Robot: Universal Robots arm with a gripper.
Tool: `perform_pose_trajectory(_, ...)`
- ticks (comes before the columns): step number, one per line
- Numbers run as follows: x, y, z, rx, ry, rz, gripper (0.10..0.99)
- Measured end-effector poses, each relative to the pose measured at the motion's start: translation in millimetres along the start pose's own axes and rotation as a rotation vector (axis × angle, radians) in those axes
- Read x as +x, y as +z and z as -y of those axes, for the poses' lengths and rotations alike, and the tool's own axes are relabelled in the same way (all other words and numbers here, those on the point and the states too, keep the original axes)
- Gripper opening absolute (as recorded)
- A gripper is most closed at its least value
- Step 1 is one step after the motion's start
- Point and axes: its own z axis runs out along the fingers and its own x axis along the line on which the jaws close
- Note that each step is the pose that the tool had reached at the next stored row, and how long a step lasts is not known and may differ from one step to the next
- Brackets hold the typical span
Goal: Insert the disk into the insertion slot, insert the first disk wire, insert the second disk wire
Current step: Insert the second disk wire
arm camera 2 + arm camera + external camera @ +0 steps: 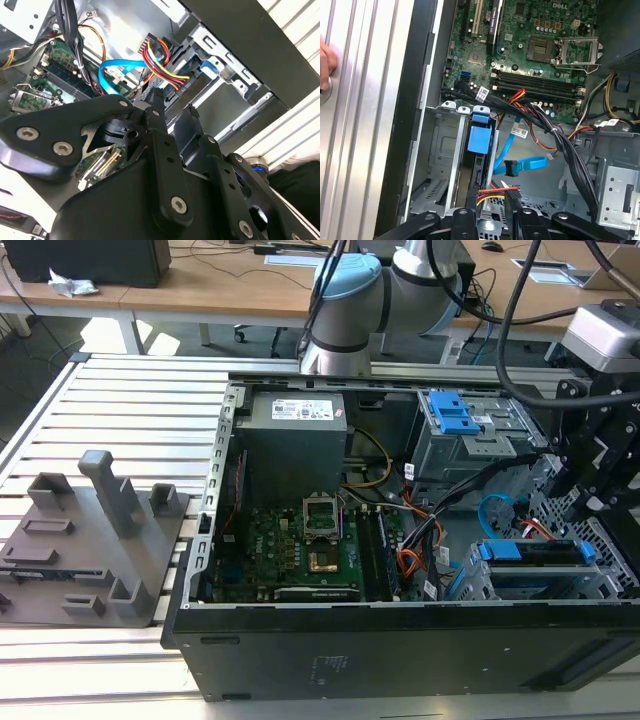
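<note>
Gripper (493,216): bottom centre of the first wrist view, right at the black plug (512,199) of the first disk wire (492,194); cannot tell whether clamped on it or merely bracketing it.
Disk (480,140): blue-framed, already home in the insertion slot (437,150), centre-left of frame.
Step in hand: judged to be the first wire, with red, yellow and black leads fanning off that plug.
Doing it well: square the plug to the drive's connector edge, push straight along the drive's length, no twist; keep the leads slack and off the cage edge.
Second disk wire (530,162): light-blue loop just right of the disk, black end lying free, near enough to get trapped. Watch it!
</note>
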Motion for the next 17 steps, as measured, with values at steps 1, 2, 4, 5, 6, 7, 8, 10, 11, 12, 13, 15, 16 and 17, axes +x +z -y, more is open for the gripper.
perform_pose_trajectory(1, -0.4, 0.2, -1.8, 0.0, 0.0, -0.0002, 0.361)
perform_pose_trajectory(2, -0.8, 0.5, -4.2, 0.0, 0.0, -0.0001, 0.361)
perform_pose_trajectory(4, -1.5, 1.0, -8.9, 0.0, 0.0, 0.0, 0.361)
perform_pose_trajectory(5, -2.0, 1.2, -12.0, 0.0, 0.0, 0.0, 0.361)
perform_pose_trajectory(6, -2.4, 1.3, -14.5, 0.0, 0.0, 0.0, 0.361)
perform_pose_trajectory(7, -2.7, 1.5, -17.1, 0.0, 0.0, 0.0001, 0.361)
perform_pose_trajectory(8, -3.1, 1.6, -19.7, 0.0, 0.0, 0.0, 0.361)
perform_pose_trajectory(10, -3.5, 1.9, -22.2, 0.0, 0.0, -0.0001, 0.361)
perform_pose_trajectory(11, -3.6, 2.0, -22.7, 0.0, 0.0, -0.0002, 0.361)
perform_pose_trajectory(12, -3.7, 2.2, -23.0, 0.0, -0.001, -0.0001, 0.361)
perform_pose_trajectory(13, -3.7, 2.4, -23.5, 0.0, -0.001, 0.0, 0.361)
perform_pose_trajectory(15, -3.9, 2.8, -23.7, 0.0, -0.005, -0.0003, 0.361)
perform_pose_trajectory(16, -4.8, 2.9, -23.6, 0.0, -0.007, -0.0007, 0.361)
perform_pose_trajectory(17, -6.7, 3.0, -23.5, 0.0, -0.009, -0.0006, 0.361)
